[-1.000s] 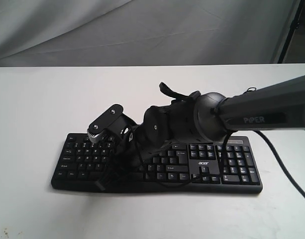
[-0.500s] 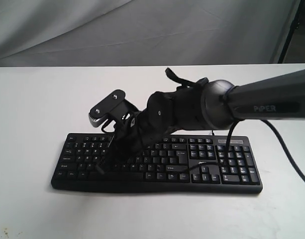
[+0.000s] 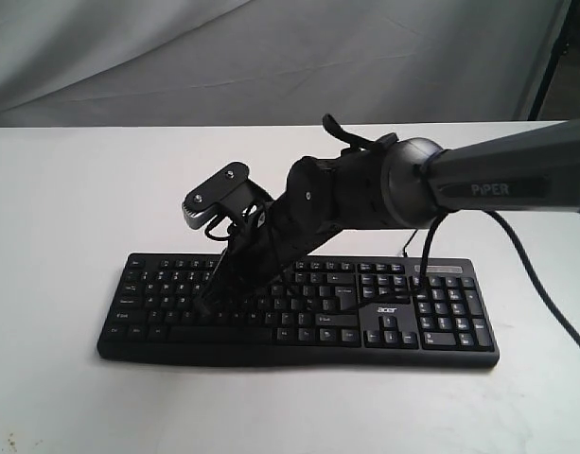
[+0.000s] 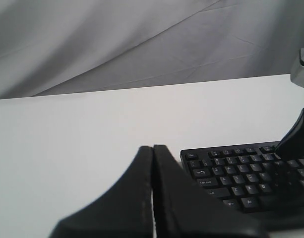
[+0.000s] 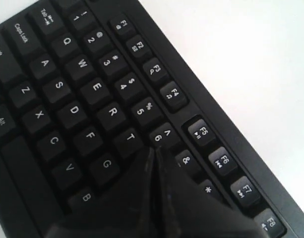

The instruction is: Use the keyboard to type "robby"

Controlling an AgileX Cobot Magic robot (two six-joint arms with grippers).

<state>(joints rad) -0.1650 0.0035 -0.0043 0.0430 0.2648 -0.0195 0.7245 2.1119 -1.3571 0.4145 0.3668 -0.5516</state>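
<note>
The black keyboard (image 3: 403, 322) lies flat on the white table, its "acer" logo (image 3: 389, 309) near the number pad. My right arm reaches across it from the right, and my right gripper (image 3: 206, 305) points down at its left half. In the right wrist view the right gripper (image 5: 154, 149) is shut, its tips over the keyboard (image 5: 92, 99) between T, 6 and the & key. I cannot tell whether it touches a key. My left gripper (image 4: 152, 148) is shut on nothing, above bare table beside the end of the keyboard (image 4: 231, 173).
A white table (image 3: 62, 208) carries the keyboard. A grey cloth backdrop (image 3: 271, 57) hangs behind. A dark stand (image 3: 554, 57) is at the back right. The right arm's cable (image 3: 545, 303) loops down over the table on the right.
My right gripper has moved from the keyboard's front edge up and back toward its upper key rows. The arm's wrist has lifted and shifted right. The keyboard has not moved.
</note>
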